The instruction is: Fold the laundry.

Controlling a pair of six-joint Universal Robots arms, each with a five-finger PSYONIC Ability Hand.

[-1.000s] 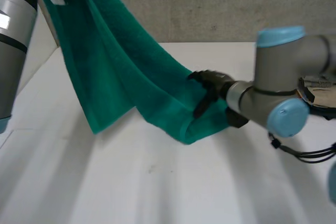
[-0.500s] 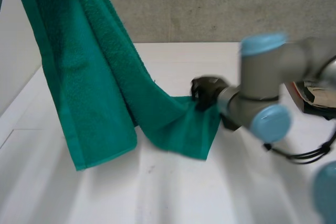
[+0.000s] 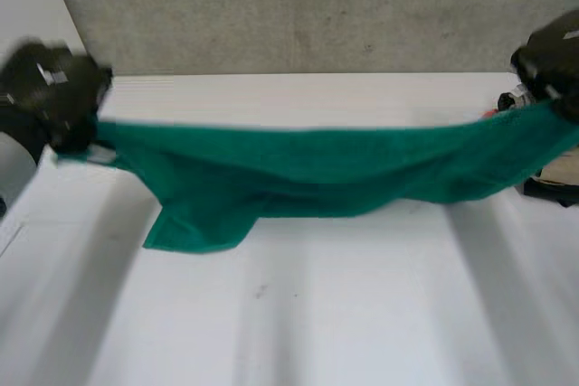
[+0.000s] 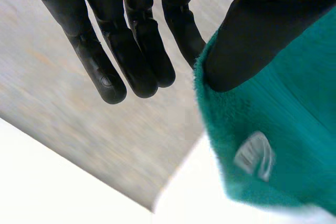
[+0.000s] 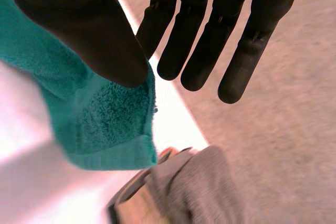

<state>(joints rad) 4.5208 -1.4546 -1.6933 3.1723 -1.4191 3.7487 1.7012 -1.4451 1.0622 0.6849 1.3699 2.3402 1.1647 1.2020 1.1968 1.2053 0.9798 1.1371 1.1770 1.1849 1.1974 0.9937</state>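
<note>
While it hung stretched from left to right above the tabletop (image 3: 317,323), the towel (image 3: 308,169) sagged in the middle. One loose corner drooped at the near left, at or just over the surface; whether it touched could not be told. It looked like soft, thick terry: light, limp and not slippery, sure to droop wherever it went unsupported, so corners and hems seemed the places to hold. The left hand (image 3: 54,97) held the left end, its thumb clamping the hem against otherwise straight fingers, just beside a small label (image 4: 254,156). The right hand (image 3: 554,61) held the right end the same way, thumb pinned on a corner and the other fingers straight. Both holds looked shallow, so a hard pull might slip the cloth free. A grey cloth (image 5: 194,187) lay beneath the right hand, at the tabletop's right.
</note>
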